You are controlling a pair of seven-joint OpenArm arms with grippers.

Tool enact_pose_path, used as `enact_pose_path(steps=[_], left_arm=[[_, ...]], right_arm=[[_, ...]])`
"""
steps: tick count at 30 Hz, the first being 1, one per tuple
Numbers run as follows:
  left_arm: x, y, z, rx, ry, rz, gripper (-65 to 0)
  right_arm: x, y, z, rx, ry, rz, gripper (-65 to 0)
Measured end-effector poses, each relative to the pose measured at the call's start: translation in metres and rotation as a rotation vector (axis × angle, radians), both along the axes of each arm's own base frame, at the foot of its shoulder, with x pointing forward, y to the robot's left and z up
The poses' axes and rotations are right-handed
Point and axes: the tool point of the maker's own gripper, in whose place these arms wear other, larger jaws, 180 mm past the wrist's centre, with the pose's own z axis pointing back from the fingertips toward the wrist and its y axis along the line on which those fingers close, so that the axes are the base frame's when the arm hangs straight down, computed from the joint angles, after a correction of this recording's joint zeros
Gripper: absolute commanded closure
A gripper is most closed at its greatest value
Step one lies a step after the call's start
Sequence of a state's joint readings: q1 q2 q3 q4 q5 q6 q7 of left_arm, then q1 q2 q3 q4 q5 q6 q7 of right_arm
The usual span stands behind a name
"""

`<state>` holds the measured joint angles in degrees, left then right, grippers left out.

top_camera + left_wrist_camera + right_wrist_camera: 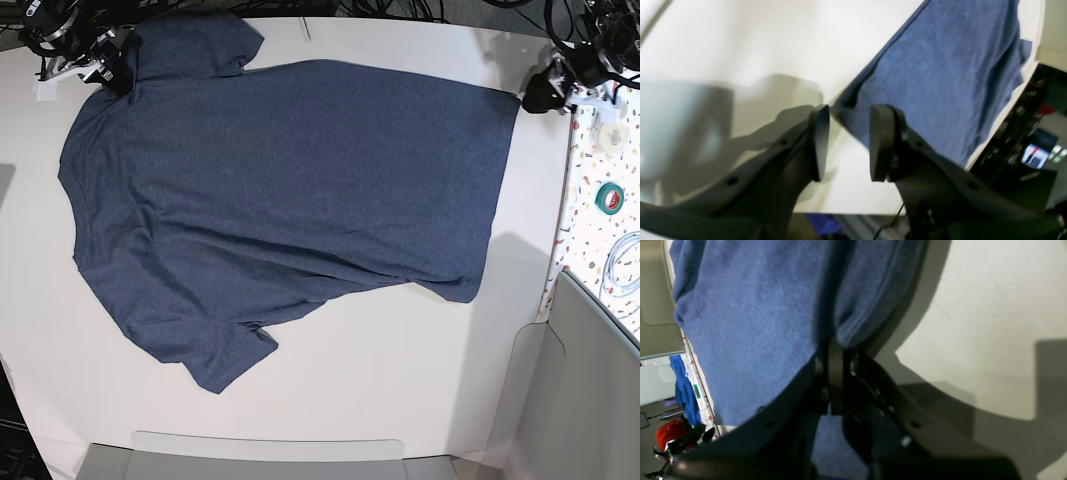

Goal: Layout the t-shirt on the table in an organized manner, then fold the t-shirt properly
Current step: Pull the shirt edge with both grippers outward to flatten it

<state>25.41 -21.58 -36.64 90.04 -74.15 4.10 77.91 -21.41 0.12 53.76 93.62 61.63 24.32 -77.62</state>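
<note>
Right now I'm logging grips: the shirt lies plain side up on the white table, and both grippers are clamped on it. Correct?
Not quite. Only the right gripper is clamped on the shirt. The left wrist view shows the left gripper open, its pads apart by the shirt's corner, holding nothing. The shirt does lie plain side up on the white table.

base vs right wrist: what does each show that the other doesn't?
Only base: the whole t-shirt spread plain side up on the table, both sleeves and the hem, the left gripper at the hem corner, and the speckled strip with a green tape roll.
Only right wrist: the right gripper shut on a bunched fold of cloth, seen close up, and a red object below the table edge.
Both: blue shirt fabric lying on white tabletop.
</note>
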Motion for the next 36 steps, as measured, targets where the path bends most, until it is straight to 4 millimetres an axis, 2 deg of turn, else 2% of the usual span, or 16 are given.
enact_pose_path(steps=[3, 7, 17, 21, 23, 28, 33, 36], left_arm=[[0.008, -0.009, -0.007, 0.010, -0.015, -0.006, -20.6], [0.008, -0.017, -0.013, 0.012, -0.002, -0.032, -20.6], [0.007, -0.013, -0.017, 0.055, 0.014, -0.039, -20.5], [0.007, -0.021, -0.020, 0.031, 0.000, -0.016, -20.3], [0.007, -0.023, -0.020, 0.028, 0.000, -0.018, -17.5], [0.005, -0.028, -0.024, 0.025, 0.011, -0.031, -0.1], [0.005, -0.030, -0.021, 0.043, 0.011, -0.044, 0.0], [-0.008, -0.024, -0.013, 0.075, 0.015, -0.042, 0.0]], right_arm=[[-0.001, 0.000, 0.000, 0.001, 0.001, 0.001, 0.0], [-0.005, 0.000, 0.001, 0.009, 0.000, -0.003, 0.0], [-0.006, -0.001, 0.002, 0.010, 0.002, 0.004, 0.0], [-0.006, -0.001, 0.002, 0.009, 0.002, 0.004, 0.0], [-0.006, -0.001, 0.002, 0.010, 0.002, 0.006, 0.0], [-0.007, -0.002, 0.002, 0.004, 0.005, 0.010, 0.0], [-0.024, -0.010, 0.008, -0.093, 0.066, 0.056, 0.0], [-0.030, -0.011, 0.012, -0.134, 0.094, 0.082, 0.0]])
